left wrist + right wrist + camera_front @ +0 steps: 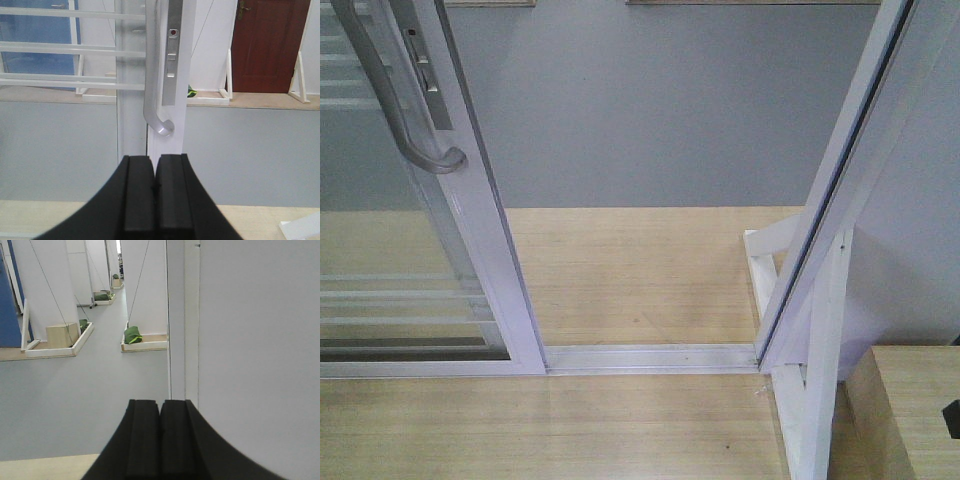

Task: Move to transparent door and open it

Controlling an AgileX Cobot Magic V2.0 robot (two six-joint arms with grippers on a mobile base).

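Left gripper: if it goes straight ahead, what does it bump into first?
Probably the transparent door: its white frame edge stands right ahead of the shut left gripper, with the grey handle just above. Depth is unclear.

The left gripper (155,187) shows two matte black fingers, flat-faced and square-edged, flaring outward in smooth curves toward the base. The right gripper (160,432) looks identical: plain black fingers, with a thin dark seam between them.
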